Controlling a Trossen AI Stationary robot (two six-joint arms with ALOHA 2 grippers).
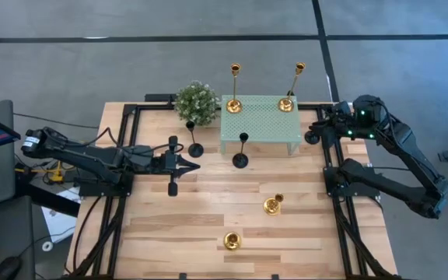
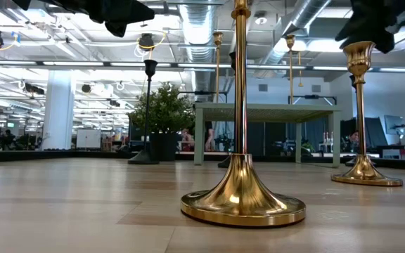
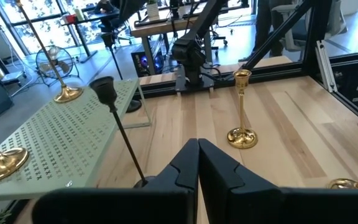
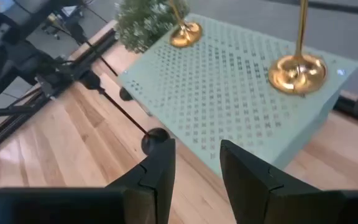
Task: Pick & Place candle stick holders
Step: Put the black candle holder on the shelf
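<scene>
- The left gripper point(image 1: 189, 164) hovers over the left part of the table point(image 1: 154, 233) with its jaws closed and nothing between them; the right gripper point(image 1: 317, 128) moves at the far right edge, beside the mint green stand point(image 1: 260, 124), with its jaws partly open and empty.
- Two tall gold holders stand on the far side of the stand, the one point(image 1: 234, 103) at its left corner and the other point(image 1: 288, 102) at its right corner; both look upright.
- Three black holders stand on the wood; one point(image 1: 195, 148) is near the bushy plant point(image 1: 196, 102), another just in front of the stand, both close to the left gripper, and the third just right of the stand.
- Two short gold holders remain on the near part of the table, one point(image 1: 273, 205) at the middle right and one point(image 1: 232, 241) nearer the front edge; I judge that these are not yet placed.
- Risk: the stems are thin and the bases small, so a closed or badly centred gripper could push a holder over instead of taking it.
- Risk: the black holder in front of the stand is near the left arm; a sideways move may knock it.
- Risk: placing another holder on the stand could hit the gold ones already there.
</scene>
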